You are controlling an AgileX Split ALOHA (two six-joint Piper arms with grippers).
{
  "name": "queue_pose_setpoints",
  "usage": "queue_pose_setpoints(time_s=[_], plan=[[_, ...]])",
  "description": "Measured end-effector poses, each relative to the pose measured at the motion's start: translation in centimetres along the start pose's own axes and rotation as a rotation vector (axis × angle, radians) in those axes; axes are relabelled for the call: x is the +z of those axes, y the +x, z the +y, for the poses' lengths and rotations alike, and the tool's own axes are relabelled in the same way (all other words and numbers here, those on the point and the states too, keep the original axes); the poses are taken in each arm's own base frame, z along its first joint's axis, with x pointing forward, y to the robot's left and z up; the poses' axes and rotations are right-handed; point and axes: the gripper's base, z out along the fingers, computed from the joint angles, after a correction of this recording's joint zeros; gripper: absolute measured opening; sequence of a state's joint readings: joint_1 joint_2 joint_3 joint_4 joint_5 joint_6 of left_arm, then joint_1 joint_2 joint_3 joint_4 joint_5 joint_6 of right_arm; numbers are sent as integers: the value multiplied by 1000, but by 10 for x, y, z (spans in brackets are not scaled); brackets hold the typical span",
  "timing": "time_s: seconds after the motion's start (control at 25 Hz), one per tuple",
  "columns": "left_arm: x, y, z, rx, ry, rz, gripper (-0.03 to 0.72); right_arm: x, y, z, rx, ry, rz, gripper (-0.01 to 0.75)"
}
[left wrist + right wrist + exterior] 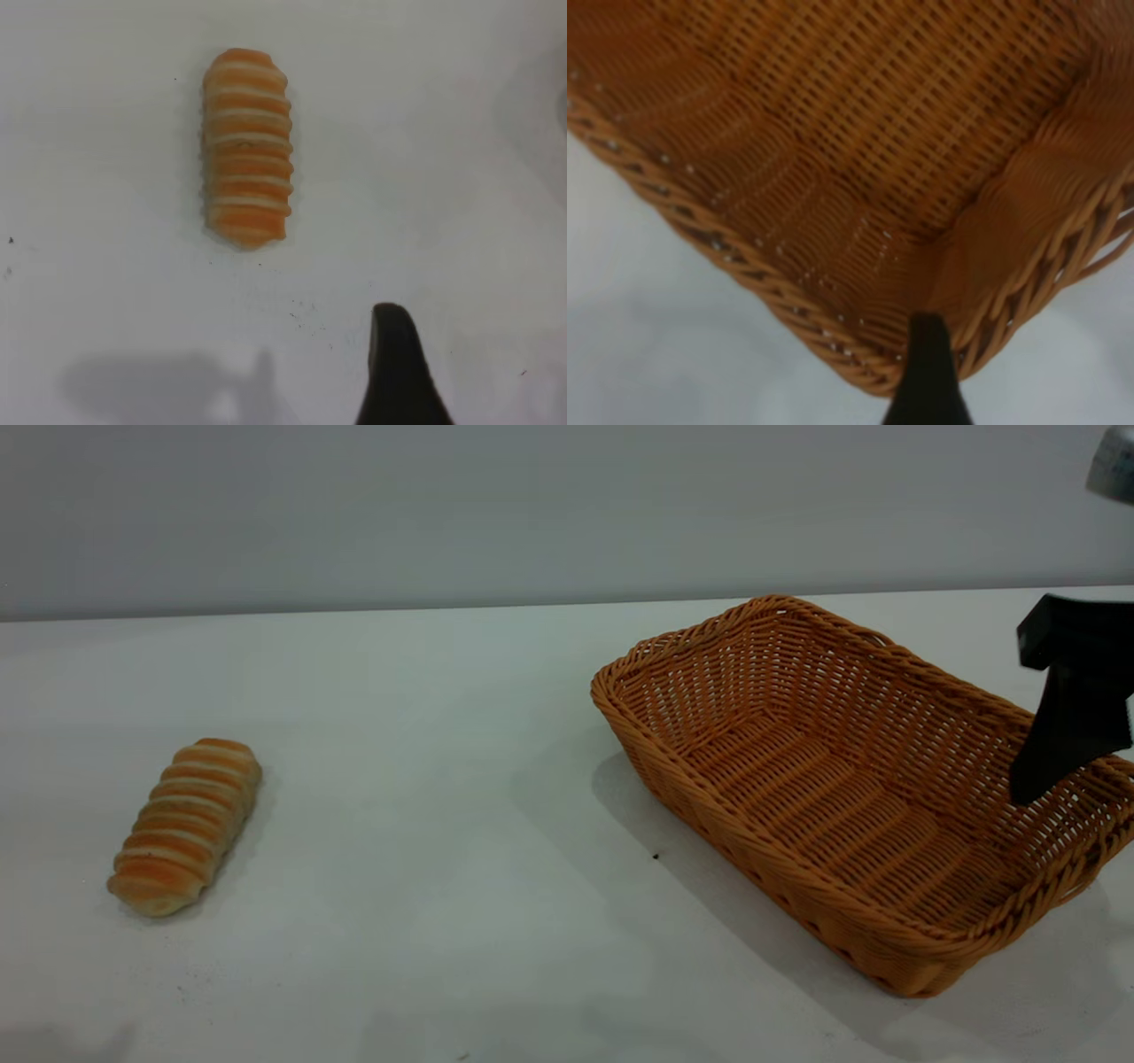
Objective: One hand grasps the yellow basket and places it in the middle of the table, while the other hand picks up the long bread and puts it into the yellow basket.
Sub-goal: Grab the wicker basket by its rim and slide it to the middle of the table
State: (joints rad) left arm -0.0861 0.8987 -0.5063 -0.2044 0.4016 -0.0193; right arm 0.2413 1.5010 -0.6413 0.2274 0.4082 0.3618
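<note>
The long bread (186,825), striped golden-brown and cream, lies on the white table (425,797) at the left. It also shows in the left wrist view (248,146). My left gripper (394,354) is out of the exterior view; it hovers above the table a little short of the bread, and only its black tip shows. The yellow basket (850,779) stands empty at the right. My right gripper (1032,784) reaches down at the basket's right wall near a corner. In the right wrist view its tip (926,341) lies against the braided rim (833,341).
A few dark specks mark the table, one (656,856) just left of the basket. The basket's right end runs close to the frame edge. A grey wall stands behind the table's far edge.
</note>
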Motion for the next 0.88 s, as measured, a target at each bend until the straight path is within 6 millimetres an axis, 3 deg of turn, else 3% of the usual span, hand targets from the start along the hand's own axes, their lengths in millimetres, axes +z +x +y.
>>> queue_pose_setpoints(time_s=[0.88], plan=[[0, 0, 0, 1, 1, 0, 523, 67, 0, -11, 76, 76, 48, 564]])
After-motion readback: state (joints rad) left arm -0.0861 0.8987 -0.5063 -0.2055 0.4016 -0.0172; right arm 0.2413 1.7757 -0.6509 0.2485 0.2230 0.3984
